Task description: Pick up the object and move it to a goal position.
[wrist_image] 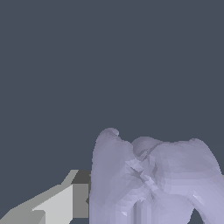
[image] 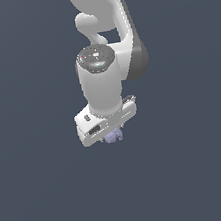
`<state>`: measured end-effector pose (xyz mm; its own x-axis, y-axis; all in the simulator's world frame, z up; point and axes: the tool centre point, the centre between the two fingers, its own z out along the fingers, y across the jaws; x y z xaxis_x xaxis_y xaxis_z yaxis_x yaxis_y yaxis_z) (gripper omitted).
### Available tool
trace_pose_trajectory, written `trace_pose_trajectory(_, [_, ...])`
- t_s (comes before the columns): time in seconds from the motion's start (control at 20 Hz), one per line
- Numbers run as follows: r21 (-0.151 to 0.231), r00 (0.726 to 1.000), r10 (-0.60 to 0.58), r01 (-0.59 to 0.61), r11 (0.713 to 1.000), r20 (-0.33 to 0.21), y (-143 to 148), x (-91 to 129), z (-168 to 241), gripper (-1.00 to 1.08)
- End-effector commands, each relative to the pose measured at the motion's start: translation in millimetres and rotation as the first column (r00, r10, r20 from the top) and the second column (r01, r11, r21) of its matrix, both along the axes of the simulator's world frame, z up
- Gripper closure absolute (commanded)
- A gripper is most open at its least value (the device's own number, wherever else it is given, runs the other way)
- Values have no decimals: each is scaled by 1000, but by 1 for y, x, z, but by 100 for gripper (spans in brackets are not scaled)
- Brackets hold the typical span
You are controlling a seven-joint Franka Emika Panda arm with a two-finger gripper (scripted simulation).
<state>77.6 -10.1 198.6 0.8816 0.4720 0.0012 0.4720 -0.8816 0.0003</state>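
The object (image: 115, 136) is a small pale lavender lumpy blob that sticks out just under my white gripper (image: 110, 133) in the exterior view. In the wrist view the object (wrist_image: 153, 179) looms large and close. One grey-white finger (wrist_image: 70, 199) presses against its side, and the other finger is hidden behind the blob. The gripper is shut on the object. The white arm rises above the hand towards the top of the exterior view.
A plain dark blue-grey surface (image: 40, 194) fills the rest of both views. No other objects, containers or edges show.
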Motion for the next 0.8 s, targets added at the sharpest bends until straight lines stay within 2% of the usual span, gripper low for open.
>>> trace_pose_trajectory(0.0, [0,1000,0,0,1000,-1,5,10,13,108])
trace_pose_trajectory(0.35, [0,1000,0,0,1000,-1,17,34,40,108])
trace_pose_trajectory(0.75, [0,1000,0,0,1000,-1,24,49,56,108])
